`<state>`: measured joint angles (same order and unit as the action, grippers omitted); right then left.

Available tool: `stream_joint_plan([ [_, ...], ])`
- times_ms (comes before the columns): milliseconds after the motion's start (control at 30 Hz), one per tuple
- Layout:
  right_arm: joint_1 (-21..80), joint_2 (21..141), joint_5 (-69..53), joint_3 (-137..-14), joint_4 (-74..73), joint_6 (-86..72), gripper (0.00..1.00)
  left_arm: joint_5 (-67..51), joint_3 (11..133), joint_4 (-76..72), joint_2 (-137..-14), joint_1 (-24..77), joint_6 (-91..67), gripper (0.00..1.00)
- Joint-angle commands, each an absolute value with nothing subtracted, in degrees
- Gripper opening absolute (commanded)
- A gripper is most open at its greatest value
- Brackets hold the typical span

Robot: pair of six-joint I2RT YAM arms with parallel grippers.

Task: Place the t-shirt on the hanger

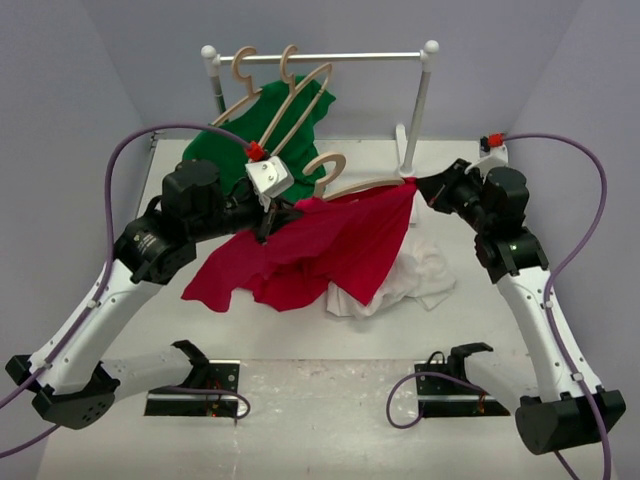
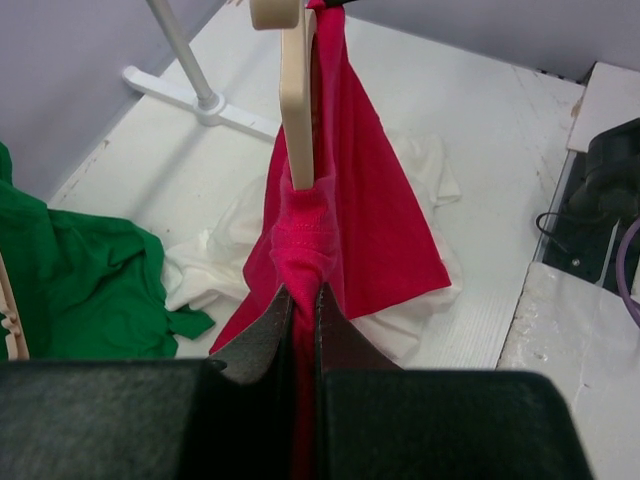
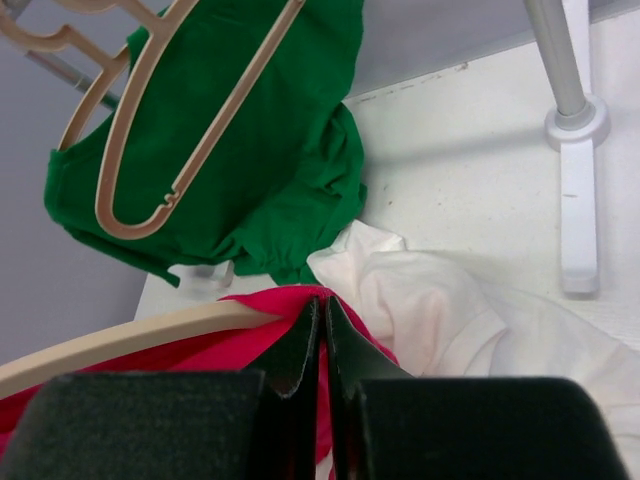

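white table (image 1: 320,420): both arms reach over it from the near edge, and there's a heap of clothes in the middle.
clothes rail (image 1: 340,58): stands at the far end, with a white post on each side and a thin bar across the top.
red t-shirt (image 1: 330,245): lifted off the table and stretched between the two arms. it's draped over one wooden hanger, and its lower edge sags towards the near left and onto the heap.
green t-shirt (image 1: 225,145): hangs at the left of the rail, behind the left arm.
white garment (image 1: 420,270): crumpled on the table under the red t-shirt, spilling out to the right.
wooden hanger (image 2: 296,110): up in the air between the grippers. one arm runs into the red cloth, and its hook curls up just in front of the green t-shirt.
spare hangers (image 1: 290,100): two pale ones hooked on the bar, lying against the green t-shirt.
left gripper (image 2: 303,295): clenched on a bunched fold of the red t-shirt, right under the end of the hanger's arm.
right gripper (image 3: 322,305): pinched tight on the red t-shirt's edge at the other end of the hanger. red shows in the slit between the fingers (image 3: 296,350).
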<state>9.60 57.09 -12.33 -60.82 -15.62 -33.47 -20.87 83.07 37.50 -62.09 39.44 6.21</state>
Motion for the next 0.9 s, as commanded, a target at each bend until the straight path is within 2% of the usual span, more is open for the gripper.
stream_joint_plan([
  [0,9.4,56.4,-23.7,-68.4,-18.9,-27.5,0.0,-23.9,84.2,34.9,-64.0,39.3,7.6,0.0],
  [267,13.5,60.6,-34.4,-81.5,-30.8,-18.8,0.0,-30.6,86.5,29.5,-68.0,39.4,7.1,0.0],
  [533,22.1,66.9,-42.9,-90.9,-40.4,-11.0,0.0,-37.4,82.6,18.0,-67.9,39.2,5.2,0.0],
  [600,22.0,65.9,-36.8,-90.4,-40.8,-10.8,0.0,-38.3,81.3,16.8,-67.1,39.2,5.8,0.0],
  [667,21.2,63.9,-22.1,-88.9,-41.2,-11.2,0.01,-37.9,78.3,15.0,-65.0,38.9,5.8,0.0],
  [700,20.9,63.4,-19.8,-88.8,-42.0,-11.3,0.08,-37.6,77.4,14.5,-64.5,38.7,5.7,0.0],
  [767,20.6,61.9,-18.6,-88.5,-42.4,-11.1,0.34,-37.6,75.3,13.2,-62.9,38.3,5.6,0.0],
  [867,20.6,59.6,-18.2,-89.1,-42.5,-10.8,0.53,-39.0,73.7,11.6,-62.8,37.3,5.1,0.0],
])
